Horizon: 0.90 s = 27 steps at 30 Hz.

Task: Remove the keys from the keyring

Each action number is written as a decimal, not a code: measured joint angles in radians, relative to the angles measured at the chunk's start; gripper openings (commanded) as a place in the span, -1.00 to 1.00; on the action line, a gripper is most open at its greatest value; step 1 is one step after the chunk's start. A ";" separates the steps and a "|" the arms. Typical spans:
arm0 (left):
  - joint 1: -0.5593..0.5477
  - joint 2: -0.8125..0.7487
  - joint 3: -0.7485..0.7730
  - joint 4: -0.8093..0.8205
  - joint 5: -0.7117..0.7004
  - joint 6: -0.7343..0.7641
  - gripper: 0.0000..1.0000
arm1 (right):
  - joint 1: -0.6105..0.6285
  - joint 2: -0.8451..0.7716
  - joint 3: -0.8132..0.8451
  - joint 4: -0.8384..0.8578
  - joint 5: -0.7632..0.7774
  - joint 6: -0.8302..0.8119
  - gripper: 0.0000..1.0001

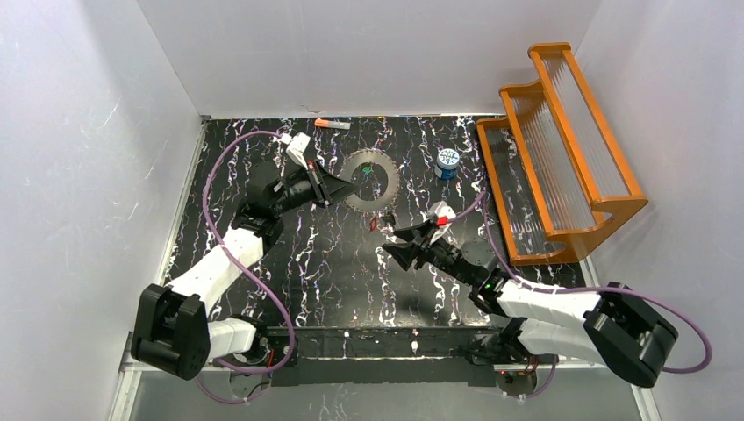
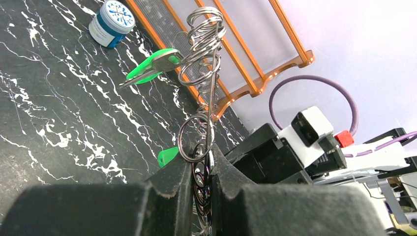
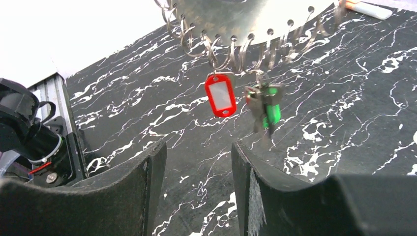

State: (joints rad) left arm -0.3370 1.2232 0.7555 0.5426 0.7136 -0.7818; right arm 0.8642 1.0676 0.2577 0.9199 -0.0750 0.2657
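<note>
1. The canister, lid on, stands at 2 o'clock from the keyring; its contents cannot be seen. The rack stands at the table's 3 o'clock.
2. The keyring is a grey toothed disc with wire loops through holes along its rim.
3. The red key and the green keys dangle from loops.
4. The left gripper is clenched on the keyring's 9 o'clock edge, holding it raised.
5. The right gripper has its fingers apart and grasps nothing, at 5 o'clock from the red key.
</note>
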 measured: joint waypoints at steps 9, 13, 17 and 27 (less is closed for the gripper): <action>0.002 -0.024 -0.013 -0.002 -0.051 -0.039 -1.00 | 0.068 0.179 0.056 0.130 0.067 -0.039 0.22; 0.002 -0.032 -0.013 -0.002 -0.068 -0.056 -1.00 | 0.074 0.261 0.101 0.214 0.087 -0.051 0.23; 0.002 -0.032 -0.013 -0.006 -0.081 -0.069 -1.00 | 0.079 0.342 0.133 0.275 0.113 -0.066 0.23; 0.002 -0.032 -0.013 -0.006 -0.096 -0.084 -1.00 | 0.080 0.485 0.185 0.413 0.189 -0.114 -0.05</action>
State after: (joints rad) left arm -0.3347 1.1912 0.7429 0.5362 0.6178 -0.8658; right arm 0.9440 1.5528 0.4423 1.3331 0.1139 0.1513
